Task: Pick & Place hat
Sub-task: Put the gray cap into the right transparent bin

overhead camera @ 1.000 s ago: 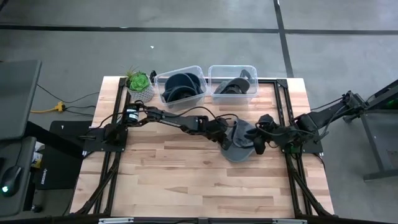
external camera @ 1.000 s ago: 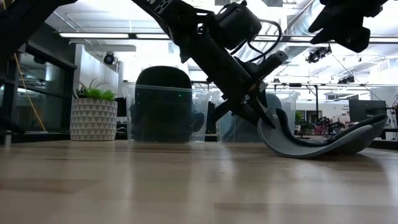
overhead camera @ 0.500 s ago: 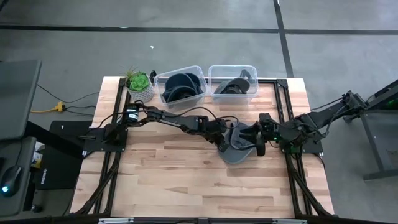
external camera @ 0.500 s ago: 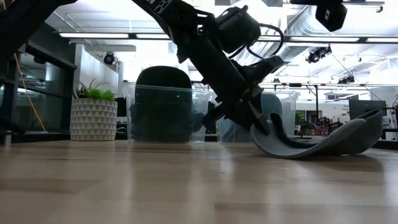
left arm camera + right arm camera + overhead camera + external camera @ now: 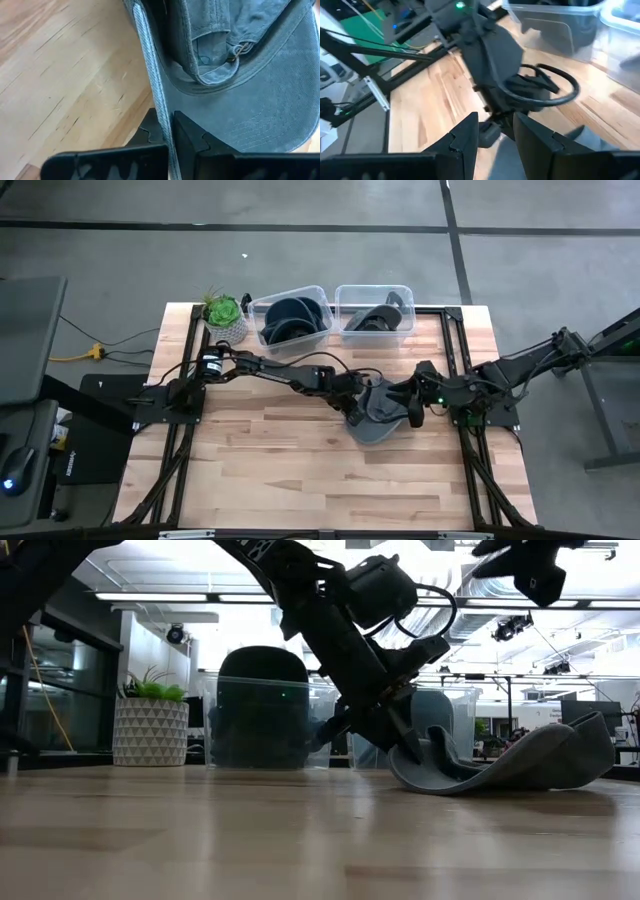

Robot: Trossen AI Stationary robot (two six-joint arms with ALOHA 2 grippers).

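A grey-blue hat lies with its inside up on the wooden table, right of centre. In the left wrist view its inner band and buckle show. My left gripper reaches over from the table's left and is shut on the hat's left edge. My right gripper hangs open above the hat's right side, high over the table in the low view. Nothing is between its fingers, and it touches nothing. My left gripper pinches the edge of the hat's brim between its two fingers. It comes slanting down from the table's left. The gripped edge is held slightly off the wood, the hat's middle rests on the table, and the opposite end curls upward.
Two clear plastic bins holding dark hats stand at the far edge. A potted plant is left of them. Bare wood spans the near half of the table. Dark frame rails run along both sides.
My left gripper has tipped while staying shut on the brim. The hat has slid a little toward the table's left. Its gripped edge sits lower than before and its free right end stands up higher. My right gripper has turned about its wrist above the hat, still open.
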